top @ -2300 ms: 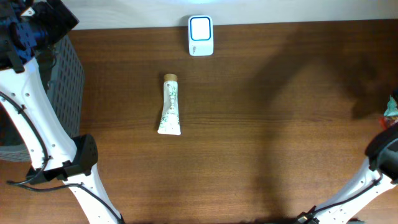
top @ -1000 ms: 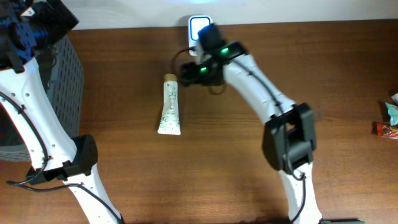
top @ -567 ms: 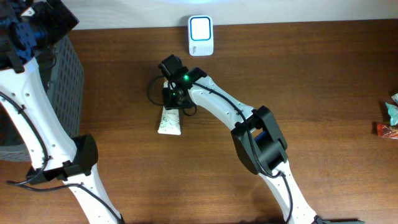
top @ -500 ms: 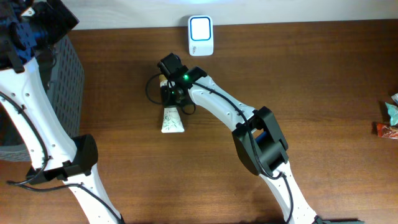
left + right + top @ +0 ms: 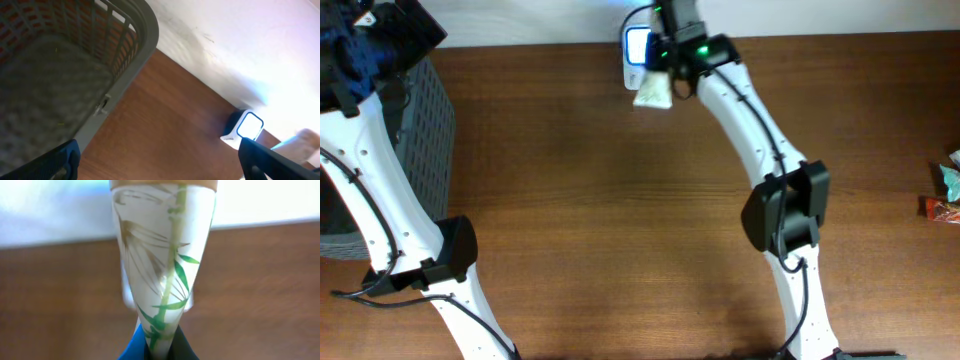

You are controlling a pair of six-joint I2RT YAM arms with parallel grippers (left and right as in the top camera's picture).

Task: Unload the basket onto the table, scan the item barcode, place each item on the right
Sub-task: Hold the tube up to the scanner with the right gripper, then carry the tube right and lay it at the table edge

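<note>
**White tube (image 5: 652, 92) held up at scanner (image 5: 638, 47) on wooden table's (image 5: 620, 230) far edge**

Printed with green bamboo stems and leaves, the tube is off the table and clamped in the right gripper (image 5: 667, 70), whose jaws are closed on it. From overhead, the tube's pale end juts out below and just left of the gripper, overlapping the lower corner of the small white scanner with its lit blue-white window. The right wrist camera shows the tube filling the view, pinched at its narrow near end and widening towards a tan band at the top. The left gripper (image 5: 160, 165) hangs with its jaws wide apart and nothing between them, above a grey slatted basket (image 5: 125, 60) at the table's left side, well apart from the scanner. Small wrapped packets (image 5: 945, 190) lie at the right edge.
</note>
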